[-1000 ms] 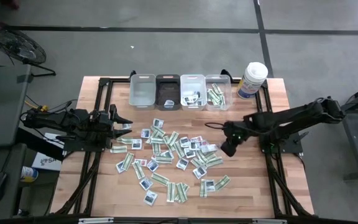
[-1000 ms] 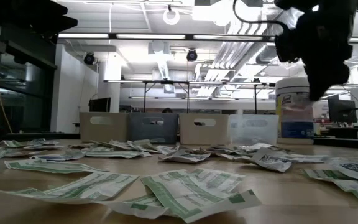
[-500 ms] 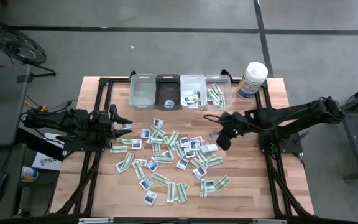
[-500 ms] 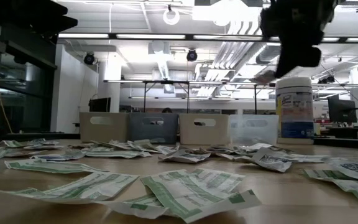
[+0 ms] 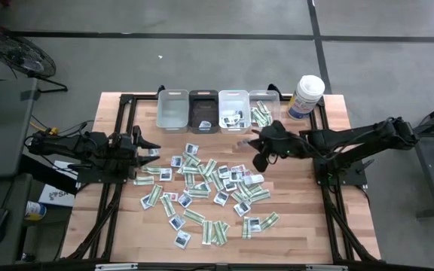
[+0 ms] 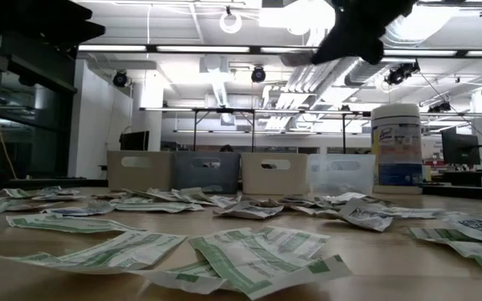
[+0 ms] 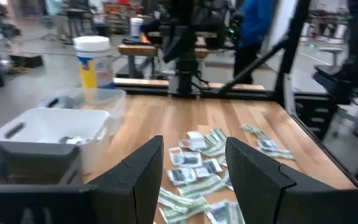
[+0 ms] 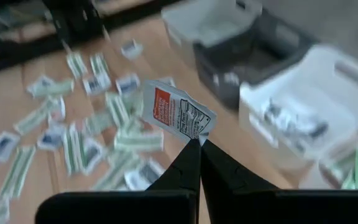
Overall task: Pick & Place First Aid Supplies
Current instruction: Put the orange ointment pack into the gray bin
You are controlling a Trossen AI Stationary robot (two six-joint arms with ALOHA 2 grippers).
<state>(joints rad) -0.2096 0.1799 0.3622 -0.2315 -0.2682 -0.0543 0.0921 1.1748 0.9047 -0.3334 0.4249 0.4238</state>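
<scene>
Wood table point(image 5: 307, 226) w/ scattered packets point(image 5: 202, 184)

Held packet point(image 8: 178, 114): white, orange-red block plus black print. Loose packets point(image 5: 202, 184): green-and-white strips, white squares with dark-blue marks. Bins: clear-grey point(image 5: 172, 110), dark grey point(image 5: 203, 111), white point(image 5: 233, 111), clear point(image 5: 263, 111). Canister point(image 5: 306, 95): white, blue label. Table point(image 5: 300, 226): light wood. Arms black.

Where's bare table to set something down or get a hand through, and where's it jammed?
Free: bare wood of the table on the left side, below the left gripper; the right strip below the white canister; and the near edge. Crowded: the packet pile mid-table, short of the bins, where the right gripper hangs holding a packet.
</scene>
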